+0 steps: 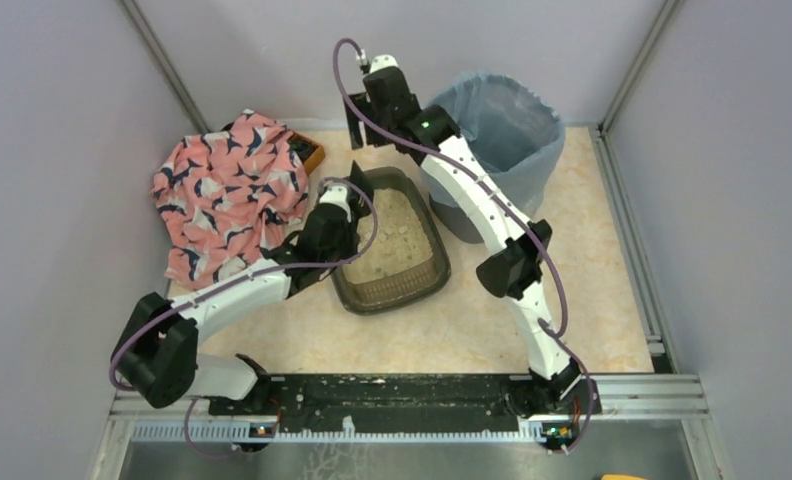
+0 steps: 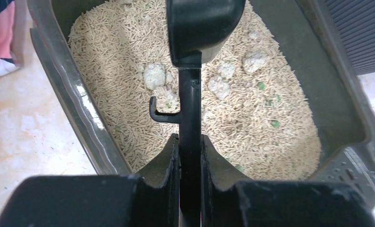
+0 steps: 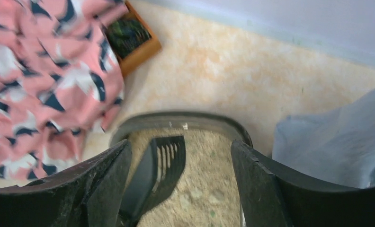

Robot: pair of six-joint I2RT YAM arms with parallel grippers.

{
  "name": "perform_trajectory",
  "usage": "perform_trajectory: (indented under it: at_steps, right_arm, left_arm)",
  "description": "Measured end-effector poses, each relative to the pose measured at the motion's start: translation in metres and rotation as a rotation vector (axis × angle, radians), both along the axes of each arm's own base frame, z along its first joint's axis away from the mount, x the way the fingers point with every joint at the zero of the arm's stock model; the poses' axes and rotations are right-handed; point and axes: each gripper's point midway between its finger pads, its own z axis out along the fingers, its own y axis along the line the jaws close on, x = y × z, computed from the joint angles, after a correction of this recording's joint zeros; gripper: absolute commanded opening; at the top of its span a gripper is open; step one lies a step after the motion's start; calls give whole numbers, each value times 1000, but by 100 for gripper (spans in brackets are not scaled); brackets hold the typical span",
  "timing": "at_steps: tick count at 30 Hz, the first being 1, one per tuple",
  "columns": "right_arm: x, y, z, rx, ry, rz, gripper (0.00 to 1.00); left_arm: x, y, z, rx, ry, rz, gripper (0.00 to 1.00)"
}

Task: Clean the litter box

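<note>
The litter box (image 1: 434, 262) is a dark grey-brown tray of beige granules in the middle of the floor. In the left wrist view, white clumps (image 2: 155, 75) and green specks lie on the granules in the litter box (image 2: 67, 90). My left gripper (image 2: 190, 142) is shut on the handle of the black slotted scoop (image 2: 190, 101), whose head hangs over the litter. The left gripper (image 1: 340, 238) sits at the box's left wall. My right gripper (image 3: 181, 184) is open and holds nothing. It hovers above the far end of the litter box (image 3: 176, 117), with the scoop (image 3: 164, 163) below it.
A round bin (image 1: 507, 140) with a blue-grey bag (image 3: 337, 137) stands to the right of the box. A pink patterned cloth (image 1: 230, 190) lies on the left, partly over a wooden box (image 1: 310, 155). Purple walls close in the floor.
</note>
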Motion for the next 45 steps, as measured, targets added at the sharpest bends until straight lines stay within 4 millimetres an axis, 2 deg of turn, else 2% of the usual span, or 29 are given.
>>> perform_trajectory:
  at_steps: [7, 9, 14, 22, 27, 31, 36, 39, 45]
  right_arm:
    - [-18, -12, -92, -142, 209, -14, 78]
    - [-20, -13, -99, -152, 230, -16, 78]
    - [-22, -9, -95, -134, 218, -13, 78]
    - [-39, -9, -96, -128, 212, 9, 76]
    - [-41, -8, -103, -126, 223, 20, 74]
    - [-39, -3, -104, -106, 220, 29, 72]
    - [-40, 0, -107, -99, 232, 35, 58]
    - [-40, 1, -110, -97, 239, 31, 47]
    - [-38, 0, -111, -81, 246, 5, 1]
  left_arm:
    - [1, 12, -22, 95, -64, 2, 0]
    - [5, 11, -24, 114, -83, -7, 0]
    - [14, 4, -40, 195, -107, -39, 0]
    - [25, -7, -47, 239, -116, -60, 0]
    - [25, -13, -39, 247, -138, -68, 0]
    - [21, -20, -24, 244, -179, -77, 0]
    - [13, -29, -1, 234, -258, -90, 0]
    - [8, -24, -1, 248, -271, -81, 0]
    - [5, -16, -6, 277, -280, -54, 0]
